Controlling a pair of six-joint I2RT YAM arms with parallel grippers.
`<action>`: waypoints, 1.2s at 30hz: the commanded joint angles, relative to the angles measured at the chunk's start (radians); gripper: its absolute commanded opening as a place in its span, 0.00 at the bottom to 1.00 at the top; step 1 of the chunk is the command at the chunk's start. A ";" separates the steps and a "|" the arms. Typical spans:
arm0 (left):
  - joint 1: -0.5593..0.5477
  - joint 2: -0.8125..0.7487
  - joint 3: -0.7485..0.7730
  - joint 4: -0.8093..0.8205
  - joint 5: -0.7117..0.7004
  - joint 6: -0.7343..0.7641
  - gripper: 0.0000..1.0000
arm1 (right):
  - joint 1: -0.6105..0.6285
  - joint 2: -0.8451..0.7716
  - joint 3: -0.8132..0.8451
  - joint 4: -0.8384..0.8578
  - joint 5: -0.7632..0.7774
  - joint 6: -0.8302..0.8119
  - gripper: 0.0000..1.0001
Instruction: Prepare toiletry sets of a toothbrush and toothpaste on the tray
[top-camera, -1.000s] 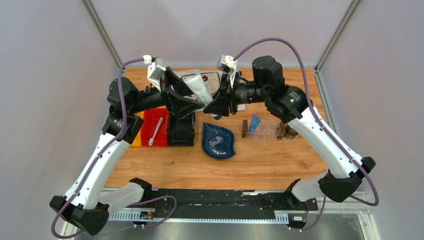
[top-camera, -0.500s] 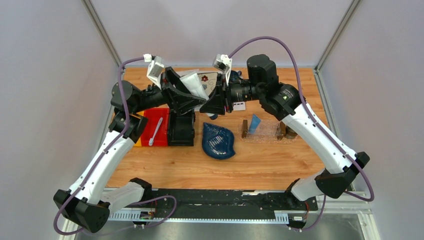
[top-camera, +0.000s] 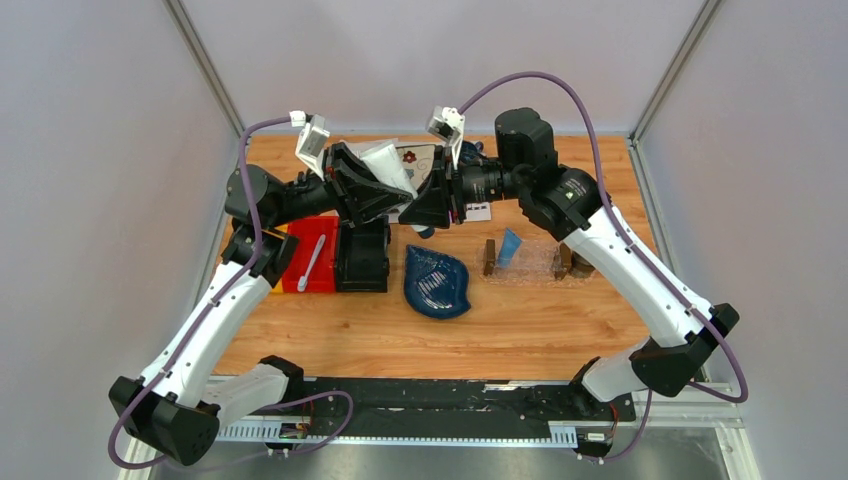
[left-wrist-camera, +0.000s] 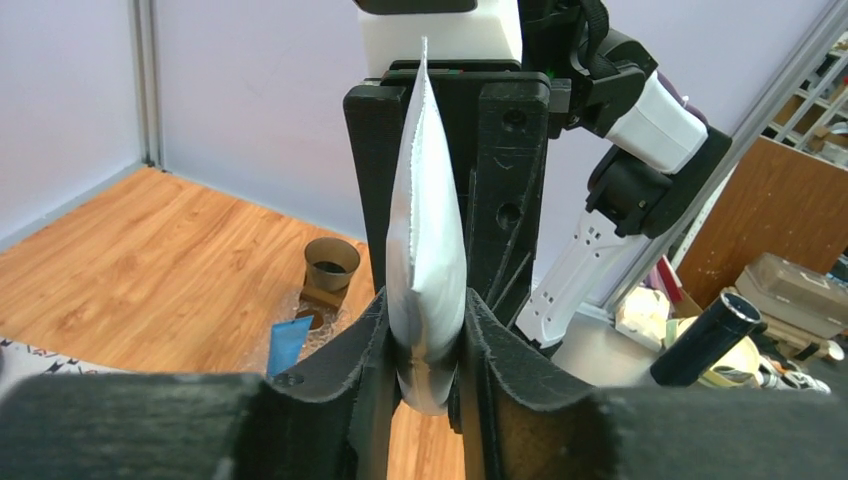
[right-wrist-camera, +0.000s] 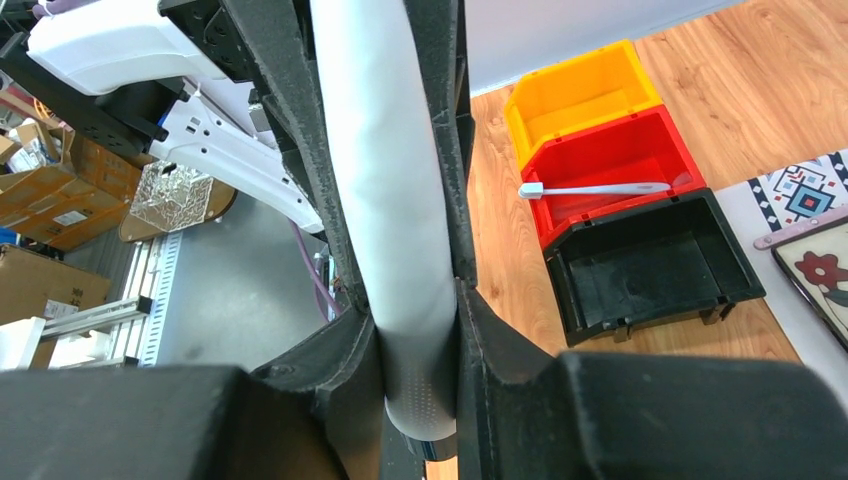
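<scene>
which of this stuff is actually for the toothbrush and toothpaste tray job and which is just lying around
For the job:
- white-grey toothpaste tube
- light blue toothpaste tube, already in the tray
- toothbrush, lying in the red bin
- clear tray

Just lying about:
- blue leaf dish
- black bin
- red bin
- yellow bin

The white-grey soft tapered tube (left-wrist-camera: 425, 250): lower end buried between the left gripper (left-wrist-camera: 428, 345) fingers in the left wrist view. Right wrist view crops its top at the frame edge, and its butt is sunk inside the right gripper (right-wrist-camera: 415, 360). From above, the clear plastic tray with brown wooden end blocks (top-camera: 535, 266) has its right end under the right arm (top-camera: 600, 240). Black plastic bin (top-camera: 362, 265) part-covered by the left arm (top-camera: 290, 200). Patterned flat piece at the back (top-camera: 412, 157) mostly blocked. Slim pale toothbrush (top-camera: 311, 262): bristles too small to read.
</scene>
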 joint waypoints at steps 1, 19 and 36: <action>-0.003 -0.003 0.003 0.068 0.000 -0.018 0.24 | -0.002 -0.029 -0.001 0.075 -0.030 0.015 0.02; -0.003 -0.027 0.100 -0.238 0.094 0.234 0.00 | -0.002 -0.112 -0.056 -0.073 0.177 -0.178 0.70; -0.101 0.022 0.207 -0.791 0.138 0.686 0.00 | -0.002 -0.124 0.016 -0.128 0.140 -0.220 0.86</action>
